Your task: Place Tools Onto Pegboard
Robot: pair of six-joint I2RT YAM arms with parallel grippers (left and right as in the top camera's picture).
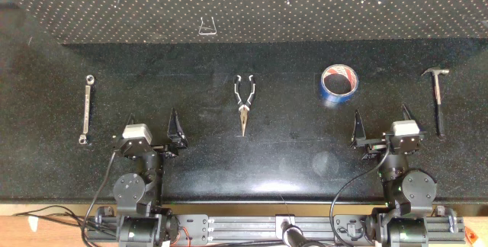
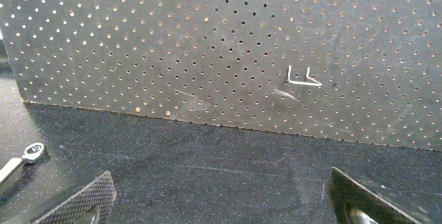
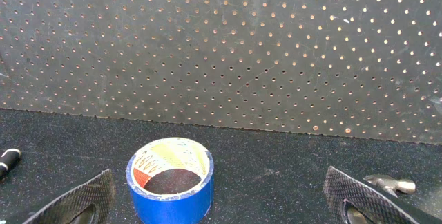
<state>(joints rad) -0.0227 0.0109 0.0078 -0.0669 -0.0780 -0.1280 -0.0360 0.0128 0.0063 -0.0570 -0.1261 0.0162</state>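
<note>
Nothing is picked yet. The left gripper [image 1: 152, 123] and right gripper [image 1: 381, 121] are both spread wide and empty, parked low near the mat's [image 1: 290, 152] front edge.

All four tools lie flat on the mat in a row, well apart: wrench [image 1: 87, 110] far left, pliers [image 1: 244, 102] in the middle, tape [image 1: 338, 83], and hammer [image 1: 437, 98] far right. The pegboard [image 1: 244, 7] stands along the mat's back edge, with hooks [image 1: 207, 27] scattered across it.

My read is to start with the tape, since the right wrist view shows it dead ahead between the fingers, hole up. I'd pinch the wall with one finger inside the core and one outside. Squeezing the whole roll risks it slipping. Lift it clear before going to the board, then bring the hole squarely onto a hook.

There's plenty of open mat between tools and in front of the board, so there's nothing to knock on approach. The hammer head is near the right finger's outer side, so don't swing wide that way. The wrench is close to the mat's left edge, so approach it from inboard. The upper hooks are near the board's top, which is a long reach.
</note>
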